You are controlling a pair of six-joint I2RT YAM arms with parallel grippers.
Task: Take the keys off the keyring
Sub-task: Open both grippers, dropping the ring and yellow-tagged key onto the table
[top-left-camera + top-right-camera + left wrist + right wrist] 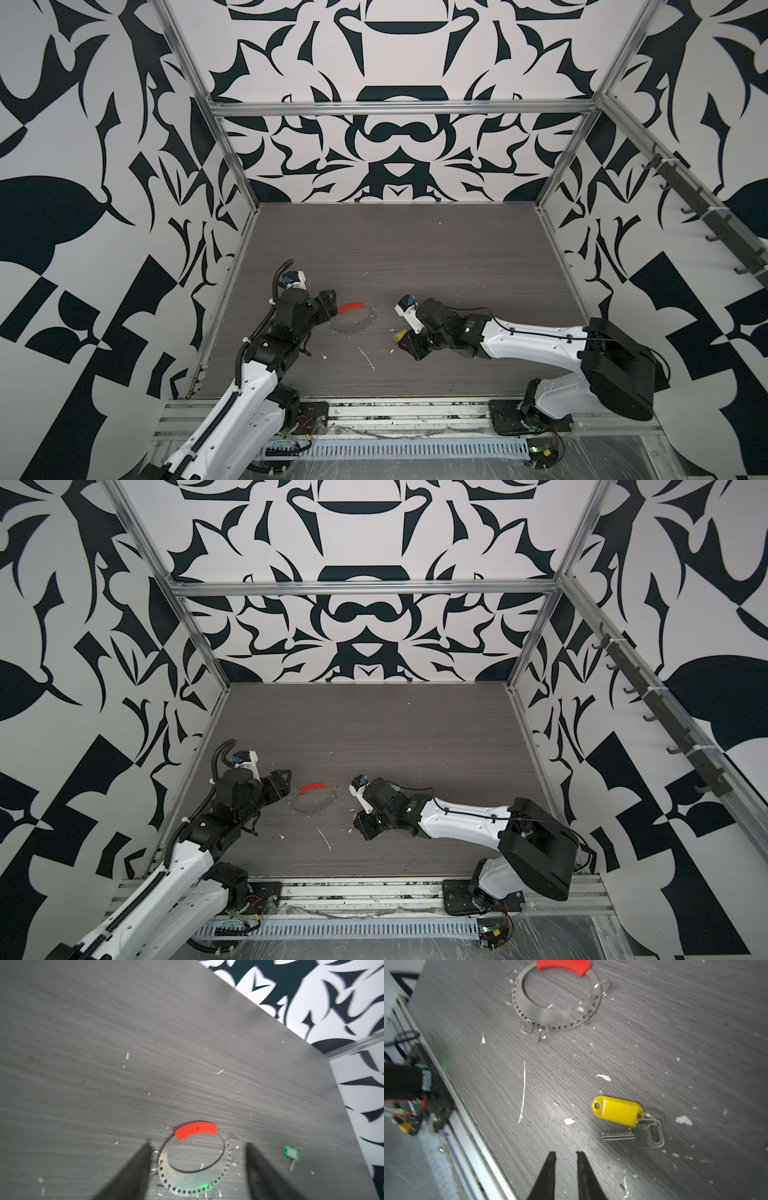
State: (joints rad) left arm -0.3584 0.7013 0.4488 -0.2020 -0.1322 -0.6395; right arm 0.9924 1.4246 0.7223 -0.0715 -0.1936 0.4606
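Seemingly most was done: the green tag [291,1152] and yellow tag [617,1111], each with a key, lay on the counter [124,1043] apart from the keyring [193,1180]. Only the red strip [196,1130] and small split rings sat on the keyring's rim. The left tool [198,1145], wide and empty, hung just beside the keyring. The right tool [566,1154], narrowly parted and empty, hung farther off, on the yellow tag's side.

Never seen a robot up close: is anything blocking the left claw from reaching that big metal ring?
Nothing visible does. The left gripper is open; in its wrist view the keyring lies uncovered on the table between the fingers, the red strip on its far arc.
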